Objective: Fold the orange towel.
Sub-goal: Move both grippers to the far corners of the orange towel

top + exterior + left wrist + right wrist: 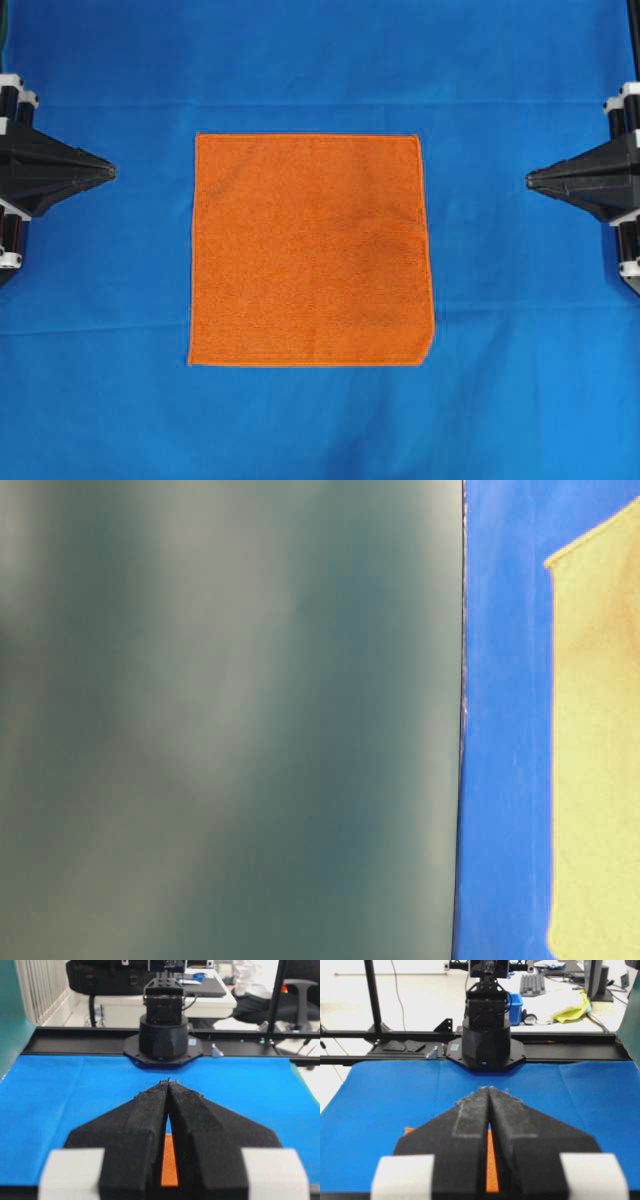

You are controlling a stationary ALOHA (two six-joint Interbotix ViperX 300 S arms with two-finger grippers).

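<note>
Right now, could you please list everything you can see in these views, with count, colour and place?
orange towel: one, bright orange, lying flat and unfolded in the middle of the blue sheet, one corner clipped at the lower right of the overhead view.
blue sheet: one, blue, covering the work surface under the towel.
grey-green panel: one, blurred, filling the left of the table-level view; I cannot tell what it is.
black rail: one, along the far edge of the sheet in the left wrist view.
left pincer: one, black, shut, at the left edge, clear of the towel.
right pincer: one, black, shut, at the right edge, clear of the towel.
</note>
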